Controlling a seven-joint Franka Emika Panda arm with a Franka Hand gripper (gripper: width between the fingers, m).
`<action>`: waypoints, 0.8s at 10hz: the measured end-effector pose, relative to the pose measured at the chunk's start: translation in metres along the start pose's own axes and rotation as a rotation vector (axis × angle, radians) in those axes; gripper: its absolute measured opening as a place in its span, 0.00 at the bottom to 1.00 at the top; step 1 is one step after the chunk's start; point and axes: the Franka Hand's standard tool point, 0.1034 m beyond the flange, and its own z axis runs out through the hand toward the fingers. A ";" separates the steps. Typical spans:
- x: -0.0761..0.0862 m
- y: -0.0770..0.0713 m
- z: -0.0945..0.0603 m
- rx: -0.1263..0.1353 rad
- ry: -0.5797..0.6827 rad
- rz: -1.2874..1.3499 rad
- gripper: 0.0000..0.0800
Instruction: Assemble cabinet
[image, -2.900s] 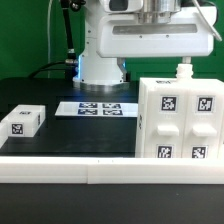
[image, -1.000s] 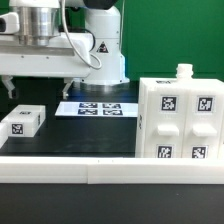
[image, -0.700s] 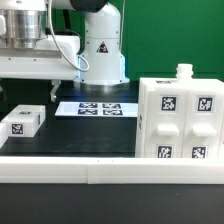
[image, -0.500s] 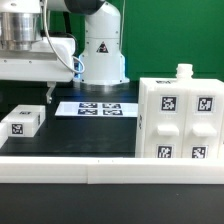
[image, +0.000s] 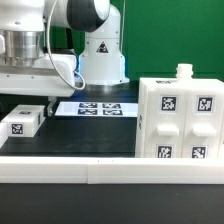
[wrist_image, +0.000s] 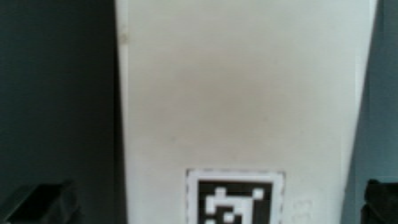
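Observation:
The cabinet (image: 180, 120), a large white box with tagged inset panels, stands at the exterior view's right with a small white peg (image: 184, 72) on top. A small white block (image: 22, 122) with tags lies at the exterior view's left. My gripper (image: 24, 105) hangs just above this block, open and empty, with one dark finger (image: 50, 103) showing beside it. In the wrist view the block (wrist_image: 231, 100) fills the frame, and my gripper (wrist_image: 210, 200) straddles it with a dark fingertip (wrist_image: 39, 200) on each side, apart from the block.
The marker board (image: 95, 108) lies flat on the black table between the block and the arm's base (image: 100, 60). A white rail (image: 110, 170) runs along the table's near edge.
The arm has swung from above the cabinet to the exterior view's left and come down over the small white block. The block and the cabinet have not moved.

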 end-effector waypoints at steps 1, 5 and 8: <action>-0.001 0.000 0.003 -0.004 0.001 -0.001 1.00; -0.003 -0.002 0.006 -0.004 -0.006 -0.004 0.72; -0.003 -0.002 0.006 -0.004 -0.006 -0.005 0.70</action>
